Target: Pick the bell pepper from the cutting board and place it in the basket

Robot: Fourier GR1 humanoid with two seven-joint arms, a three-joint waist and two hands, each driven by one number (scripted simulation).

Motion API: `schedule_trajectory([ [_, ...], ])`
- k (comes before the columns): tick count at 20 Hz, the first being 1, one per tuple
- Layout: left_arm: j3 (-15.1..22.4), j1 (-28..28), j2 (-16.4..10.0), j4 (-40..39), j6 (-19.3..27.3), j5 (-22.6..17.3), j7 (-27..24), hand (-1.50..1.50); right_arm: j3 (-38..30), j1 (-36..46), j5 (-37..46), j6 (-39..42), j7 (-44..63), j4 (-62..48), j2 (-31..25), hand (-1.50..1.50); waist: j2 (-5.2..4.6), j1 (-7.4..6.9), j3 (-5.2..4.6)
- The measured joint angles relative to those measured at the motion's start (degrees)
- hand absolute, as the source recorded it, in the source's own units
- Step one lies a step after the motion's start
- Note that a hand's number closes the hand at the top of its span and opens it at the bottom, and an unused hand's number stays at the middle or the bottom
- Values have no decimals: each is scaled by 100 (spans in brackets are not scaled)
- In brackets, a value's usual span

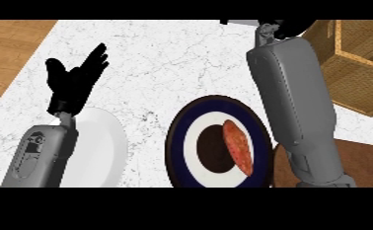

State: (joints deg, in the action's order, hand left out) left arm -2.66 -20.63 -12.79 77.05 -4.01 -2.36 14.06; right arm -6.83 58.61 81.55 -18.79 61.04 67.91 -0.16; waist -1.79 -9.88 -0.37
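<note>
- Starting far left of the navy-rimmed plate (177, 140): the grey left forearm (36, 157) comes in from the lower edge, well apart from that plate.
- Left hand (75, 82): up and left of the navy-rimmed plate, over bare marble counter (167, 61). It is wide open, fingers straight and spread, thumb out, holding nothing, at rest.
- White plate (102, 147): just left of the navy-rimmed plate, with a narrow strip of counter between the two rims. The left forearm overlaps its left edge.
- Navy-rimmed plate itself: white ring inside the rim, dark round centre. An orange-red oblong piece of food (239, 147) lies on it, right of centre, long axis roughly top to bottom and slightly tilted.
- Right forearm (291, 100): runs along the plate's right side from the lower edge towards the top, just beside the plate's right rim.
- Right hand (291, 28): up and right of the plate, at the top edge of the view, near the basket's left corner. It is mostly cut off, so I can't tell its state or whether it holds anything.
- Brown board (357, 160): right of the plate, partly hidden behind the right forearm.
- Basket (350, 76): woven, up and right of the plate, running out of view at the right edge.
- Bell pepper: it does not show in this view, so I can't tell where it sits.
</note>
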Motion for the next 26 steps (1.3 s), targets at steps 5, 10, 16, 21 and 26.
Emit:
schedule_trajectory([
  [5,-118,81,-83,-16,0,-35,-28,0,-275,945,622,-91,244,-932,-18,150,6,150,5],
  [10,-227,206,-152,32,16,-64,-63,0,-703,1659,1164,-199,380,-1720,-117,150,22,308,12],
  [16,-286,272,-143,45,82,-62,-94,0,-1183,2175,1758,-237,526,-2545,-468,150,22,450,16],
  [21,-343,387,-182,121,106,-69,-49,0,-1512,2238,2140,-330,578,-2957,-726,150,53,565,24],
  [26,-388,493,-189,119,137,-47,-116,0,-1843,2099,2322,-535,536,-3199,-874,150,68,665,29],
])
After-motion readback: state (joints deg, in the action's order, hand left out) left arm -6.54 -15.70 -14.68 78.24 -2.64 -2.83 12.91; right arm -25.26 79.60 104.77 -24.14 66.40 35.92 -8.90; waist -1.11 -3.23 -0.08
